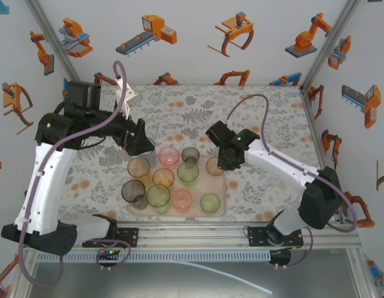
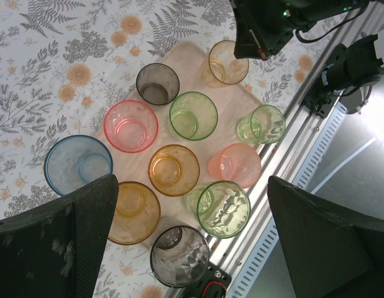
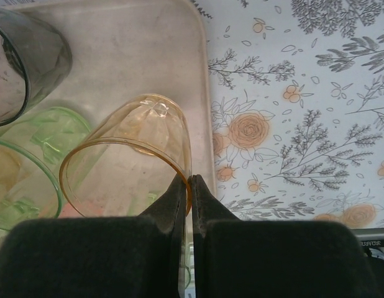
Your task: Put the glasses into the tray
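Right wrist – grip: the right gripper (image 3: 191,186) is pinching the wall of an orange glass (image 3: 136,146), its fingers (image 3: 170,208) pressed together on the rim at 4 o'clock, one inside and one outside.
Right wrist – place: the glass is sitting over the tray (image 3: 117,56), close to the rim at 3 o'clock. I cannot tell whether its base is touching down.
Right wrist – doing it well: I am judging this as the set-down. Lower until the base is lying flat, part the fingers fully, then lift straight up so the inner finger is not dragging the rim.
Top external – clearance: the held glass is occupying the tray's 2 o'clock corner, with a green glass (image 1: 187,174) near at 8 o'clock, so I am keeping any sideways drift away from it.
Top external – other arm: the left gripper (image 1: 142,148) is hanging by the blue glass (image 1: 148,153) at the tray's 10 o'clock corner.
Left wrist – fingers: the left fingers (image 2: 61,242) are standing wide apart, gripping nothing.
Left wrist – blue glass: it is seeming to rest on the tablecloth (image 2: 55,74) just off the tray edge, though I am not certain.
Left wrist – glasses counted: eleven – three orange, three green, two pink, two grey, one blue.
Left wrist – trays counted: one.
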Tool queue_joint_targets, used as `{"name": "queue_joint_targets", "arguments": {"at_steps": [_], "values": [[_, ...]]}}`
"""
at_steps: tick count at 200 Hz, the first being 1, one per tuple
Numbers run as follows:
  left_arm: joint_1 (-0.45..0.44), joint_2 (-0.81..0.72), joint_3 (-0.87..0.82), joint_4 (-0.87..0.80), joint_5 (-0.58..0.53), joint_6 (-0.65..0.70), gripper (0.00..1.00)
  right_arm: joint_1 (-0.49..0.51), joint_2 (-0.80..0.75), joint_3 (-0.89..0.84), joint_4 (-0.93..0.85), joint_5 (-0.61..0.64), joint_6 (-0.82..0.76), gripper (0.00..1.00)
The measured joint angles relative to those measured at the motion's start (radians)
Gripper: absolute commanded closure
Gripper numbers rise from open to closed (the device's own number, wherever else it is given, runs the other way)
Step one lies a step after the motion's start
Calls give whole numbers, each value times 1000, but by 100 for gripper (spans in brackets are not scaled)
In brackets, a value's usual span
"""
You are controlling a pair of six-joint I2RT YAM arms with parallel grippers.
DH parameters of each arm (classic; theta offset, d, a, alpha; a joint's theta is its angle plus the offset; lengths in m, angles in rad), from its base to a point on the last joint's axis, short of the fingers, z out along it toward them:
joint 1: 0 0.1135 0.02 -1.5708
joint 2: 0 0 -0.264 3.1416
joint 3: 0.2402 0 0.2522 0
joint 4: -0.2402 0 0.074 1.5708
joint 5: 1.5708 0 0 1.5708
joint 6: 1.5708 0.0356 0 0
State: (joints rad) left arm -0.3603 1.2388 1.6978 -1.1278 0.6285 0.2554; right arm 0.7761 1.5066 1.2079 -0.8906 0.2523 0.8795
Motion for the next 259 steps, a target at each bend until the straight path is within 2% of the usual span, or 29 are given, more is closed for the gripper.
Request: {"name": "queue_joint_targets", "arguments": {"at_steps": [59, 141, 259], "values": [[1, -3, -6, 5, 0, -4, 3, 39, 16, -33, 52, -4, 40, 94], [2, -3, -6, 8, 1, -12, 3, 50, -19, -132, 77, -18, 79, 94], [8, -3, -6, 14, 10, -16, 3, 52, -26, -164, 140, -30, 93, 90]]}}
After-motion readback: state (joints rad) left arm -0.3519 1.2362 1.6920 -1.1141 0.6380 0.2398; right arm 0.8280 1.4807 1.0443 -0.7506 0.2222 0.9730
